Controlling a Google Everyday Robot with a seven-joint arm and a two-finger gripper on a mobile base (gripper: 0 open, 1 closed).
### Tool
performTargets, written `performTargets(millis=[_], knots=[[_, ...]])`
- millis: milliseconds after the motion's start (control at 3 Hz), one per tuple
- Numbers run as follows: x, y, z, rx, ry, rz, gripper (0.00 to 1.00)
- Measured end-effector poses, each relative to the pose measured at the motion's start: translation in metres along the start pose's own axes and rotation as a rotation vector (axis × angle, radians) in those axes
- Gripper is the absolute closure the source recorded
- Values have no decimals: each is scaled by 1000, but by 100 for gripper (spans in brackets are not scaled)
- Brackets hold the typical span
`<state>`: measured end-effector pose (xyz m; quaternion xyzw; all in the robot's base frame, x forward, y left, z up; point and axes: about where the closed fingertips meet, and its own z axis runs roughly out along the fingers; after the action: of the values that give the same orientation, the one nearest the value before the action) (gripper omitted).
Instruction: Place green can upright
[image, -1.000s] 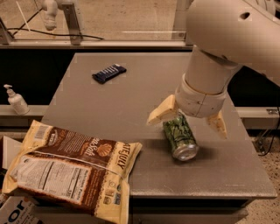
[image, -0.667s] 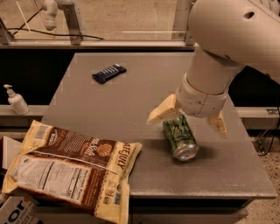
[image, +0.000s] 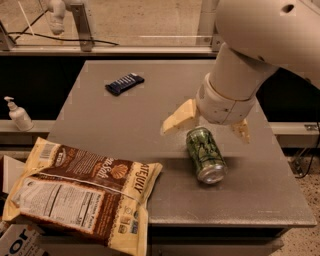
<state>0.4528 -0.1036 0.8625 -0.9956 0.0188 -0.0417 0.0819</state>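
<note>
**A:** Where's the can?

**B:** The can lies on its side on the table, right of the middle and nearer the front edge. It sits on a slant. One silver end faces the camera, and the other points back under the arm.

**A:** And the gripper?

**B:** The gripper hangs just over the can's far end, at the foot of that thick white arm. Its two cream fingers are spread wide, one out to each side of the can. Both seem to stand clear of the can. The gripper has hold of nothing.

**A:** So the can isn't standing?

**B:** No, it's flat on the tabletop, with its green swirly side up.

**A:** Anything else around?

**B:** A brown chip bag lies flat at the front corner on the picture's left and overhangs the table edge. Its nearest corner is close to the can but apart from it. A dark bar lies toward the back, well apart from the can. A pump bottle stands on a ledge beside the table.
</note>
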Motion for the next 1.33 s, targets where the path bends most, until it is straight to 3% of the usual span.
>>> performTargets(millis=[667, 1000, 1333], knots=[[23, 11, 29, -49, -21, -117, 0], [28, 24, 35, -81, -29, -137, 0], [28, 30, 36, -94, -44, -151, 18]])
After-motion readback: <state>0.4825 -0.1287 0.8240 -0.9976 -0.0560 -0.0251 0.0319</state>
